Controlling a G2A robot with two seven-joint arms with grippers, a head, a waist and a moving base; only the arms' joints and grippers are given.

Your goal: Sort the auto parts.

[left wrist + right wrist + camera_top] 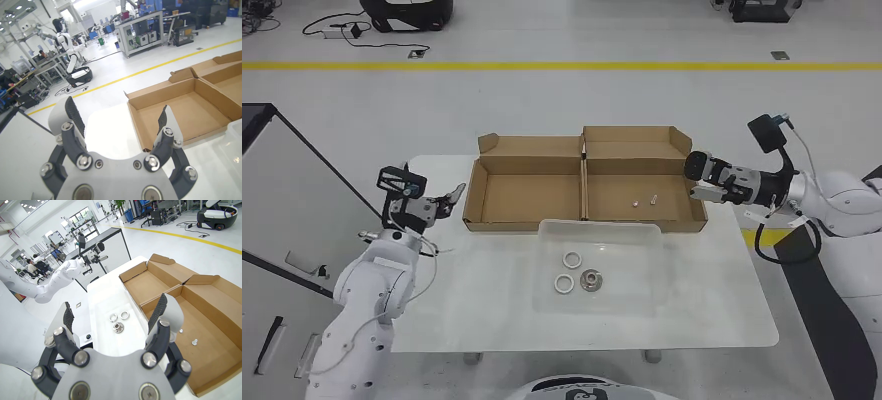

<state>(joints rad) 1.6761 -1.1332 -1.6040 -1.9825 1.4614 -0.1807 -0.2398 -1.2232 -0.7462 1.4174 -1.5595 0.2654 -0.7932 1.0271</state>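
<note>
A white rectangular table [712,310] stands on a pale grey floor [642,100] crossed by 2 yellow painted stripes [542,66]; beyond it lie black cables [354,30], perhaps with a charger.

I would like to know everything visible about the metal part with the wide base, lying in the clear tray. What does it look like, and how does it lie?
The flanged part is small, round and shiny, and looks like silver metal. It has a wide flat base, a narrower raised collar in the middle and a hole through the centre. It stands on its base, collar up, on the floor of the clear tray, near the tray's middle. Two metal rings lie close beside it and appear not to touch it. Nothing grips it.
</note>
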